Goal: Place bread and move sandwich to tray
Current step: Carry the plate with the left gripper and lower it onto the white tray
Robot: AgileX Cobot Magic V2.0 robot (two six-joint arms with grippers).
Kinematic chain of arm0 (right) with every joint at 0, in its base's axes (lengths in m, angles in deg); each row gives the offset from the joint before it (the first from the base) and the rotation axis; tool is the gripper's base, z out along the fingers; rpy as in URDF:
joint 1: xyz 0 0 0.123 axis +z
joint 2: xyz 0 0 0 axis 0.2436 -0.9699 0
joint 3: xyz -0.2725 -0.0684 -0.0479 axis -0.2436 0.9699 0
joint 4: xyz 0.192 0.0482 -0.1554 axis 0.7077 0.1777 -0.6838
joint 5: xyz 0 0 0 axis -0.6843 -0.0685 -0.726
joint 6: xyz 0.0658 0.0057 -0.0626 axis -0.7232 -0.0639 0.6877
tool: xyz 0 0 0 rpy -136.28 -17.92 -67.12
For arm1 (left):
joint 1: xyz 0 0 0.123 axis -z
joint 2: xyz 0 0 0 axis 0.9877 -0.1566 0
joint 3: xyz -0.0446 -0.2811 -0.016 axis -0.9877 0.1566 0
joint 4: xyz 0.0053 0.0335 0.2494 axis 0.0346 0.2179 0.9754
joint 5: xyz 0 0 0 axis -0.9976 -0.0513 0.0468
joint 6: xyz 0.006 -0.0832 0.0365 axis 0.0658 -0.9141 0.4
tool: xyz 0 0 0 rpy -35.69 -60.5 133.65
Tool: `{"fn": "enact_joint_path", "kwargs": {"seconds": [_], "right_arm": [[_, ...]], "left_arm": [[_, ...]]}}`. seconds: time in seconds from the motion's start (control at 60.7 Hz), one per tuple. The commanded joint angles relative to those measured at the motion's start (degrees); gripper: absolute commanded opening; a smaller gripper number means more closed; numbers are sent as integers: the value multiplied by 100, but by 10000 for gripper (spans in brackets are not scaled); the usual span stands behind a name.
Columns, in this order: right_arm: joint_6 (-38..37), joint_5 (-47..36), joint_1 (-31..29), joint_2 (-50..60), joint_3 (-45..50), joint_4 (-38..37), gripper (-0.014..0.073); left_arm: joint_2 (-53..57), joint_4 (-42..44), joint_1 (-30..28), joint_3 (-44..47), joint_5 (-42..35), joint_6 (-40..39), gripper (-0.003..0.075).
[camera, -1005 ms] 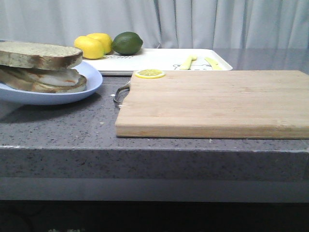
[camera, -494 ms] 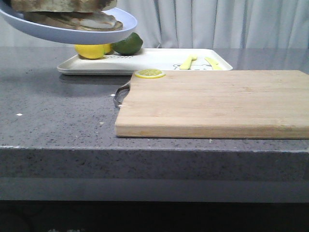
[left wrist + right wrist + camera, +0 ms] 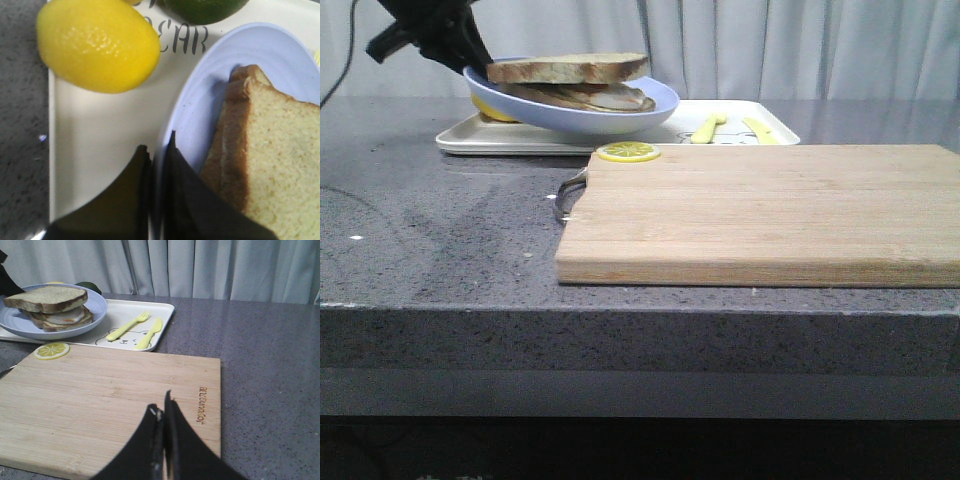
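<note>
Lowered, sandwich [image 3: 575,88] now rides above tray [image 3: 620,135].

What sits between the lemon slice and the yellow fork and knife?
Nothing: between the lemon slice and the fork and knife lie only bare cutting board and tray, per the right wrist view.

The left gripper [image 3: 156,160] has carried the sandwich [image 3: 570,83] from the counter over the tray [image 3: 740,137].

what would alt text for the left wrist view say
The left pincer, shut on the rim of a pale blue plate, holds it over a white tray. The plate carries a sandwich topped with plain bread; a lemon lies on the tray beside it.
</note>
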Motion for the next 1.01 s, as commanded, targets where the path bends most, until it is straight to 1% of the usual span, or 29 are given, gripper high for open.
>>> {"fn": "enact_joint_path", "kwargs": {"seconds": [0.0,0.082,0.264,0.461,0.511,0.56,0.61,0.709,0.775,0.807,0.84,0.873,0.989], "right_arm": [[5,-413,13,-65,-147,-15,-60],[5,-412,13,-65,-136,-15,-60],[5,-434,13,-65,-113,-15,-60],[5,-434,13,-65,-113,-15,-60],[5,-434,13,-65,-113,-15,-60],[5,-434,13,-65,-113,-15,-60],[5,-440,13,-65,-111,-15,-60],[5,-452,13,-65,-111,-15,-60],[5,-452,13,-65,-111,-15,-60],[5,-452,13,-65,-111,-15,-60],[5,-452,13,-65,-111,-15,-60],[5,-460,13,-65,-111,-15,-60],[5,-562,13,-65,-111,-15,-60]], "left_arm": [[163,-461,86,-727,-31,-258,-20],[-16,-473,126,-913,-31,-258,-20],[-261,-505,138,-910,-321,-247,-20],[-354,-542,138,-910,-327,-247,-19],[-368,-542,147,-910,-355,-247,-8],[-377,-519,147,-910,-400,-235,21],[-381,-509,147,-910,-426,-207,69],[-381,-509,147,-910,-462,-207,225],[-381,-497,147,-910,-491,-207,369],[-381,-497,135,-910,-480,-207,407],[-381,-497,120,-910,-424,-207,437],[-381,-497,104,-924,-345,-207,446],[-366,-497,37,-924,-33,-207,423]]}}
